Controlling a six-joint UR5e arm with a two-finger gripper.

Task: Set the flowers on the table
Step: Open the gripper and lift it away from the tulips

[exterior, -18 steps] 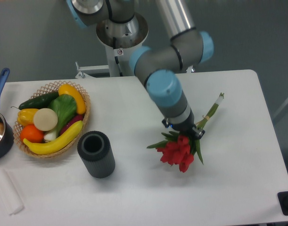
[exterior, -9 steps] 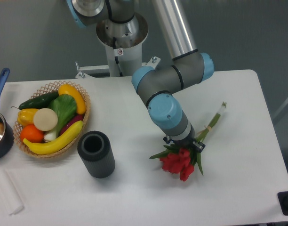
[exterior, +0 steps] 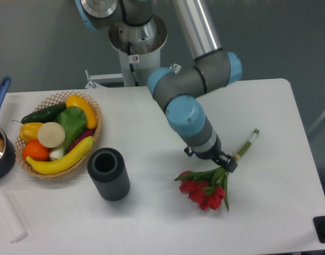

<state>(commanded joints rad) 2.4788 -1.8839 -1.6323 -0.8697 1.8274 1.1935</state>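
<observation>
The table [exterior: 152, 223] is smooth, matt white. The basket [exterior: 93, 139] at nine o'clock is woven wicker; its banana [exterior: 59, 161] looks glossy plastic. The black cylinder [exterior: 109, 174] is matt.

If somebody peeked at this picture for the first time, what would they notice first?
Probably the bunch of red tulips with green stems lying low on the big white table, right of the middle, with the grey and blue robot arm's gripper on the stems. Next, the woven basket full of colourful fruit and vegetables on the left, with a dark grey cylinder cup standing just beside it.
</observation>
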